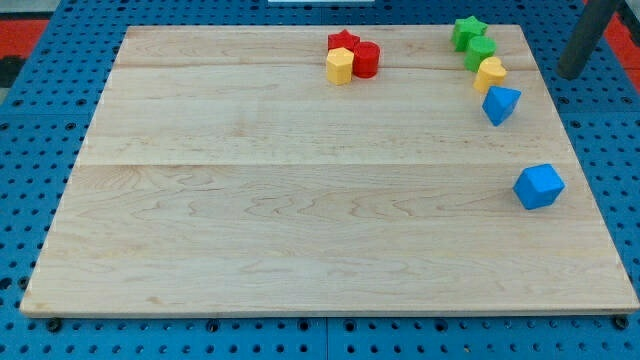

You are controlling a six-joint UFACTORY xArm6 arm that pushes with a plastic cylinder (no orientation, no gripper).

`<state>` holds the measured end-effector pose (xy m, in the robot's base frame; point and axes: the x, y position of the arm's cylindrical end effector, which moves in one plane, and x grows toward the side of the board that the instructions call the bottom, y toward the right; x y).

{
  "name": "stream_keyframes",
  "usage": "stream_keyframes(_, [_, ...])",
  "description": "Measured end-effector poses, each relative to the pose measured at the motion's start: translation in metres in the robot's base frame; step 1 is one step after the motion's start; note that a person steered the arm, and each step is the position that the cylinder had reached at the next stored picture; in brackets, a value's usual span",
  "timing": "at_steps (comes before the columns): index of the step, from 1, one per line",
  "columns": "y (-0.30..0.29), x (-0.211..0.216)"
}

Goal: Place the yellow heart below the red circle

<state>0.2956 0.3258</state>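
Note:
The yellow heart (490,73) lies near the board's upper right, in a tight column between a green circle (480,52) above it and a blue triangle (500,104) below it. The red circle (366,59) sits at the top middle, touching a red star (343,41) and a yellow hexagon (339,66) on its left. My tip (569,74) is at the view's upper right, just past the board's right edge, about 80 px to the right of the yellow heart and touching no block.
A green star (467,30) tops the right-hand column. A blue cube (539,186) sits alone near the right edge, lower down. The wooden board (300,220) rests on a blue pegboard (30,150).

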Motion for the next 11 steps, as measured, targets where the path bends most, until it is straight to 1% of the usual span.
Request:
stream_keyframes(1, [-0.004, 0.0])
stream_keyframes(2, [-0.038, 0.0])
stream_keyframes(4, [-0.065, 0.0])
stream_keyframes(7, [-0.184, 0.0])
stream_keyframes(8, [-0.201, 0.0])
stream_keyframes(9, [-0.202, 0.0])
stream_keyframes(10, [-0.223, 0.0])
stream_keyframes(11, [-0.225, 0.0])
